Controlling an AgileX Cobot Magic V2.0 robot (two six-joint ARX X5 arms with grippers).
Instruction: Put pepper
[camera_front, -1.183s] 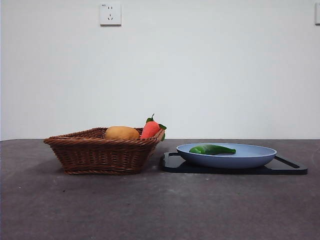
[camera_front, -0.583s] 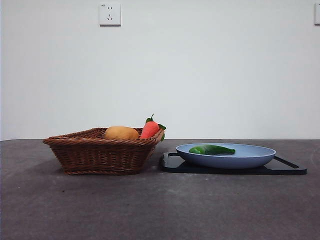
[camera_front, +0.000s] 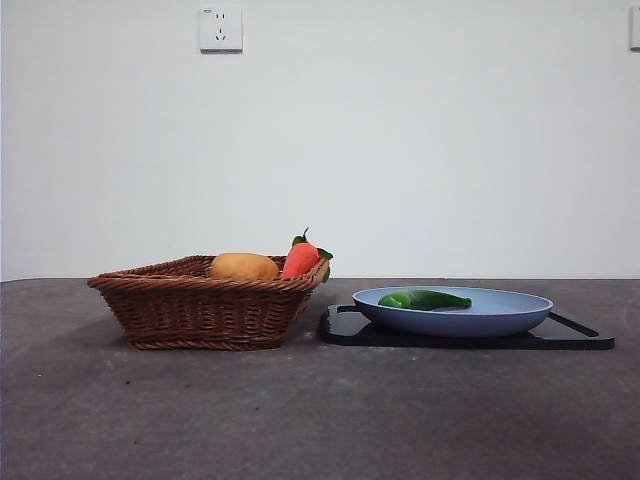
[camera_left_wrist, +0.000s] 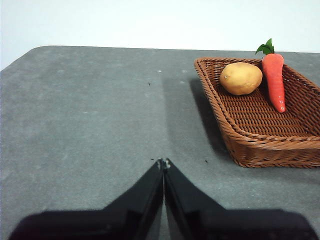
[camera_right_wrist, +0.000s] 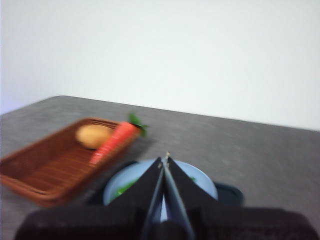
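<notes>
one pepper (camera_front: 424, 299) on plate (camera_front: 500, 318) | one basket (camera_front: 200, 305) | both grippers' fingers clenched, empty

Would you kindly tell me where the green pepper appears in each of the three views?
Front view: pepper lies in the blue plate.
Left wrist view: not in it.
Right wrist view: green bits in the plate, mostly behind the jaws.
Shared landmark: wicker basket.

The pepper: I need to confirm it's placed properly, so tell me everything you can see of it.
The pepper is small, glossy and green, thick at one end and tapering to a darker tip. It lies on its side inside the blue plate, resting on the plate's surface, with no tool touching it. The plate sits on a black tray, beside the wicker basket. The right wrist view shows only blurred green bits of it.
</notes>
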